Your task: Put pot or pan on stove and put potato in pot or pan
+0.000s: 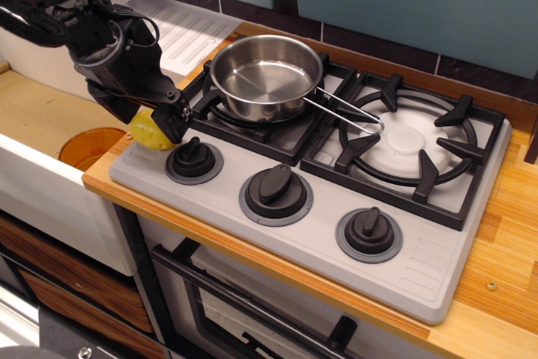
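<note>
Since the black claw (156,119) is open at the small yellow plastic potato (148,130) at the grey stove's (277,233) left corner, it might clip the shiny steel saucepan (266,76) rim while lifting and knock it off the burner.

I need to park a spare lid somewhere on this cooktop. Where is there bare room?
The right burner grate is bare. The left burner carries the saucepan. The front left corner is crowded: gripper and potato beside the left knob.
</note>
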Controlling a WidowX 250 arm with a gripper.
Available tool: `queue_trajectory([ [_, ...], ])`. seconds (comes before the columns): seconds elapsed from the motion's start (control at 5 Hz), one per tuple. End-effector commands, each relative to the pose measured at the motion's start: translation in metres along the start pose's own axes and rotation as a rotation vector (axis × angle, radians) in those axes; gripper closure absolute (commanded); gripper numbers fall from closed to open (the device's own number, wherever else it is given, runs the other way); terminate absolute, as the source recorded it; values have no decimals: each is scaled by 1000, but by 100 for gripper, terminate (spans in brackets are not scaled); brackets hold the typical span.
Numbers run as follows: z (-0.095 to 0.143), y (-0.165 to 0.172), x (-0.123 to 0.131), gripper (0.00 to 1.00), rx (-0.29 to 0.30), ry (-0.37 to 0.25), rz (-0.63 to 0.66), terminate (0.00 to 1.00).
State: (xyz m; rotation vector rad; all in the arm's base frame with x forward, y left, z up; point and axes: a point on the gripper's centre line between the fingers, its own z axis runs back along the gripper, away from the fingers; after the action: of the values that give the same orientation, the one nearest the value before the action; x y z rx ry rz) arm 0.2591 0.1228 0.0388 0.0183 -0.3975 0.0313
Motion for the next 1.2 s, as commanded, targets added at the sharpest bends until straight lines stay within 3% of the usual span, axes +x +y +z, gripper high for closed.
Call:
queue_trajectory([
  [0.0,1,6,6,0,-13,-37,-5,0],
  [0.4,-3,6,4,0,-49,-45,5,0],
  [0.6,0,4,5,100,-52,-30,22,0],
  [1.0,20,1,17,100,-24,-6,48,0],
])
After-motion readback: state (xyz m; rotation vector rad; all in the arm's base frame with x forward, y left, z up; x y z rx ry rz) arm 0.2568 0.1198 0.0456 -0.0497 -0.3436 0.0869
